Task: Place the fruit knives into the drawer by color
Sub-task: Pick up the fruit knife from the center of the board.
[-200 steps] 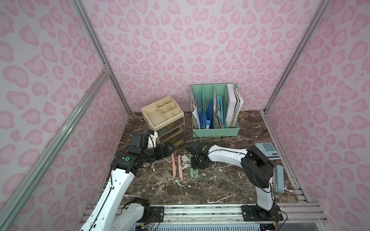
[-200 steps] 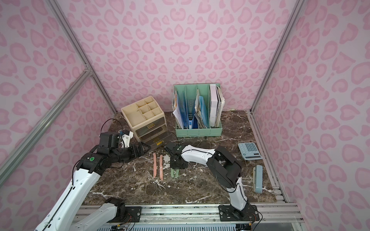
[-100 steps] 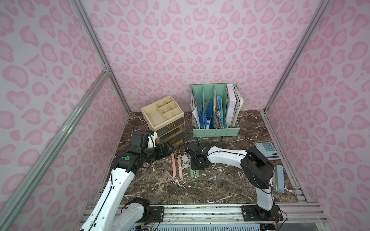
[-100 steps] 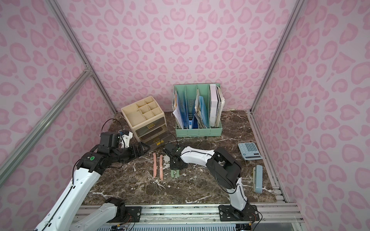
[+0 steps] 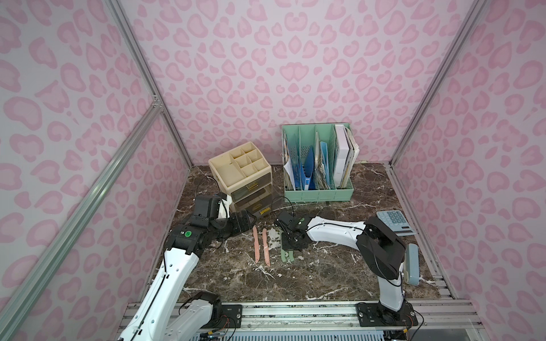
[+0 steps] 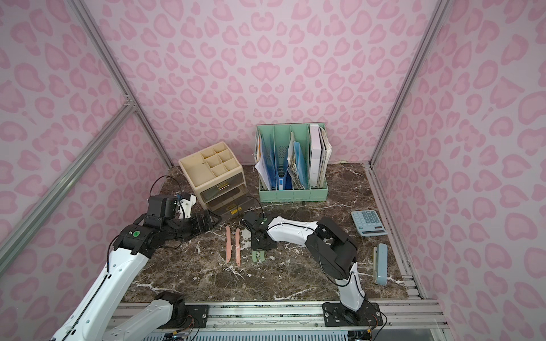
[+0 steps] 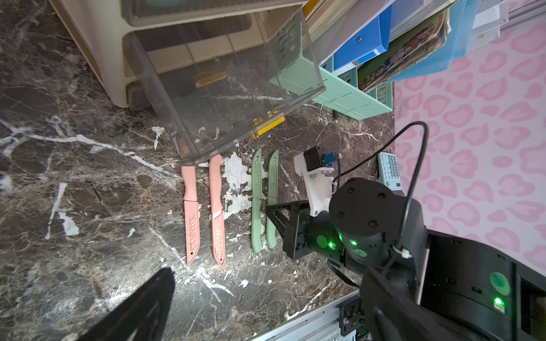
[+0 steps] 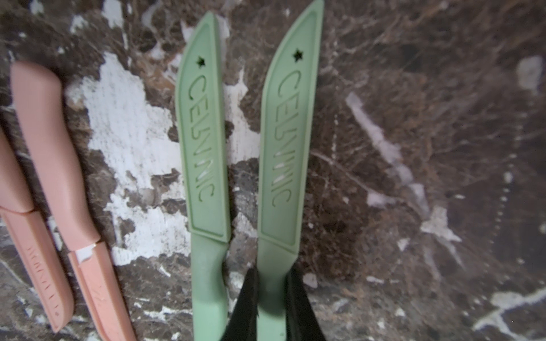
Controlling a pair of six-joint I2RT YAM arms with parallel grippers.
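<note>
Pink knives (image 7: pixel 190 212), green knives (image 7: pixel 256 206), and a brown white-veined table (image 7: pixel 88 192).

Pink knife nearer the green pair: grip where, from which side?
Take the pink knife by its handle, the rounded end toward the drawer, straight down from above, closing across the narrow width: it lies flat with gaps on both sides.

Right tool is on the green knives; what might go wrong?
1. The right tool pinches one green knife by its handle; the second green knife lies close alongside and may get dragged.
2. The pulled-out drawer ends close to the pink knives and could be bumped picking them.
</note>
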